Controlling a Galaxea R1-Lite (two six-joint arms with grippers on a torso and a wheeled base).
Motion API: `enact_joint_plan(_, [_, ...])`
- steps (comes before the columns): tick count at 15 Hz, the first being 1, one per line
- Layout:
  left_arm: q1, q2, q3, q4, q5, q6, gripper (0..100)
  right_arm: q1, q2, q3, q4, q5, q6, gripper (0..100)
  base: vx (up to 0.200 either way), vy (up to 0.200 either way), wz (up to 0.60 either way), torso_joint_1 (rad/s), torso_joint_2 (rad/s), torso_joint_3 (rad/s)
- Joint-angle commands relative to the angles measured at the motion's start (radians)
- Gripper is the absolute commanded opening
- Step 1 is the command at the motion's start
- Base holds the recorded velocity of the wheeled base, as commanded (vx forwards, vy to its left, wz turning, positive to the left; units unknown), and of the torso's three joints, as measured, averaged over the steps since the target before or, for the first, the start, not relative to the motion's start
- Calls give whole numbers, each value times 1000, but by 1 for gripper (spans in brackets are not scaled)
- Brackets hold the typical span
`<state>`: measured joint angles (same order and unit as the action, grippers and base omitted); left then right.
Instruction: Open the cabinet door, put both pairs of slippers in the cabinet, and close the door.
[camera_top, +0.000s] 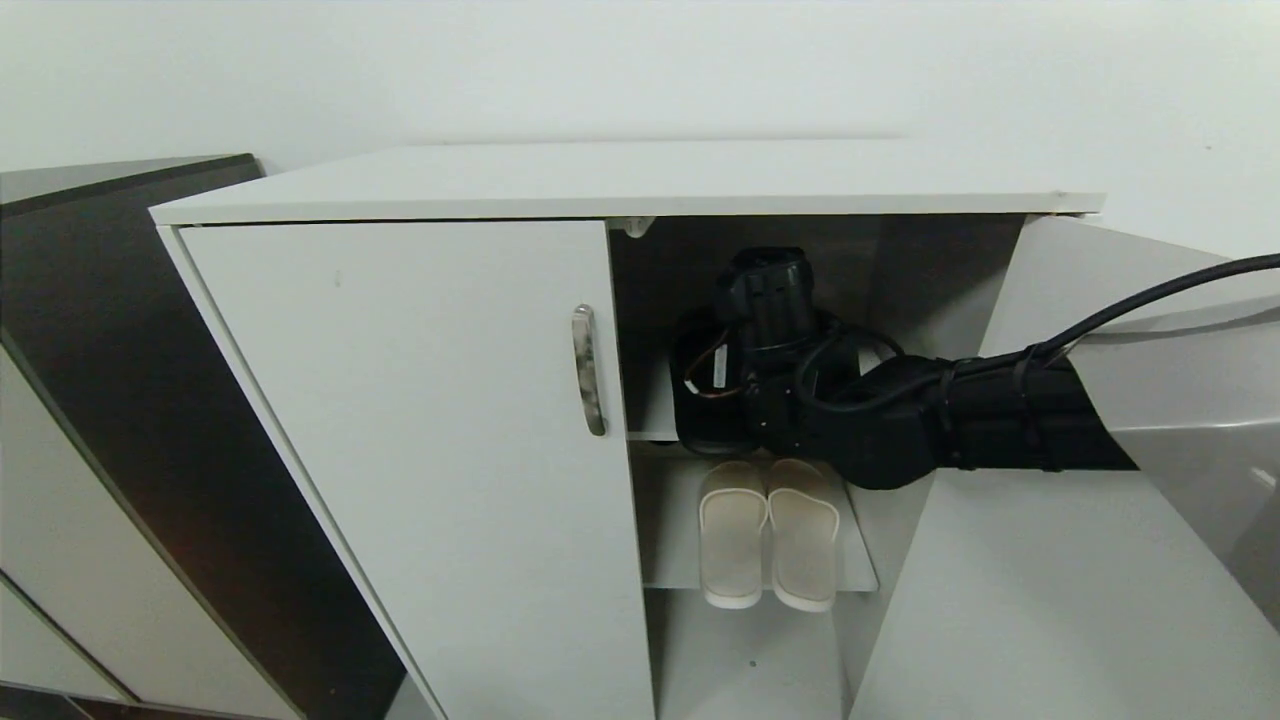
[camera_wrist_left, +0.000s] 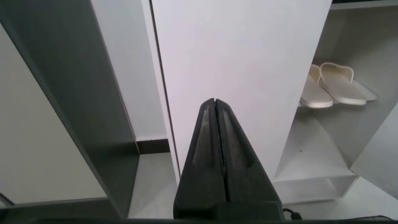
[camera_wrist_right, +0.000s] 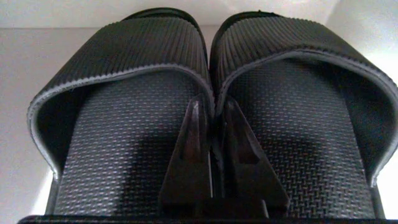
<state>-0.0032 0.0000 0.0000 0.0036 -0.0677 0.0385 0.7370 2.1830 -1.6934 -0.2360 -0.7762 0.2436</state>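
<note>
Now I am gripping the black slippers (camera_wrist_right: 124, 130) by their touching inner edges, right gripper (camera_wrist_right: 213, 107) pinching narrow. They are lying lengthwise ahead of it at the upper shelf (camera_top: 650, 415) of the cabinet (camera_top: 600, 180), above the white pair (camera_top: 768, 535), with the left gripper (camera_wrist_left: 215, 107) hanging closed outside.

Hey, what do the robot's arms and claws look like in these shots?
The right arm is black toward the wrist and silver-grey further back, built of bulky rounded segments, with a thick black cable strapped along it and thin reddish wires near the wrist. The left claw and right claw are black too, each with two long tapering fingers.
</note>
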Motion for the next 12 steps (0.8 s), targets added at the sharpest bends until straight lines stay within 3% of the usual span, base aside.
enact_joint_plan(1, [0, 0, 0, -1, 0, 0, 0, -10, 29, -43, 10, 0, 0, 0, 0, 0, 0, 0, 0, 0])
enact_joint_plan(12, [0, 0, 0, -1, 0, 0, 0, -31, 60, -68, 23, 0, 0, 0, 0, 0, 0, 0, 0, 0])
